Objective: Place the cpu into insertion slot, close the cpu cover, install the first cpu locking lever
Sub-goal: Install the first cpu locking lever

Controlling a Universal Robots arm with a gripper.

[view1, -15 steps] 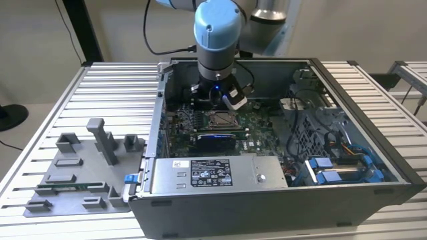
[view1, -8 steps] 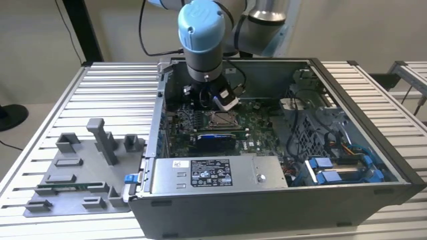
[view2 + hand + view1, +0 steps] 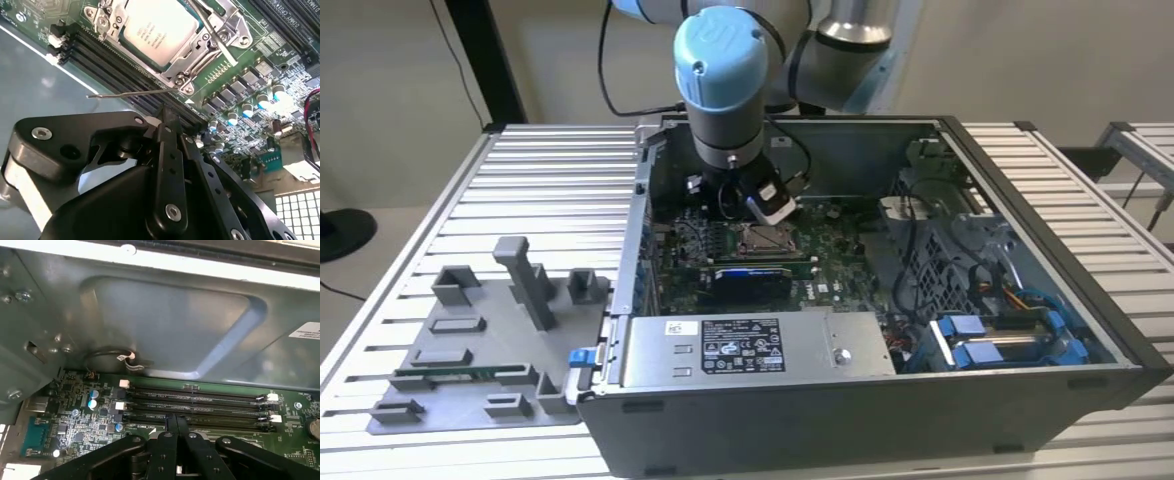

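My gripper (image 3: 167, 119), pinched shut and empty, is hovering by the raised lever (image 3: 130, 93). The cpu (image 3: 157, 30) is lying under the cover (image 3: 189, 64), mid-frame in the exterior view. I'm judging the lever needs pressing down, then hooking.

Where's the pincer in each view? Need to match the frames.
Exterior view: pincer below the blue wrist, inside the case, close by the cpu.
Second wrist view: pincer tip beside the black memory slots next to the cpu.
First wrist view: pincer tip at those slots.
Shared landmark: the memory slots, in both wrist views.
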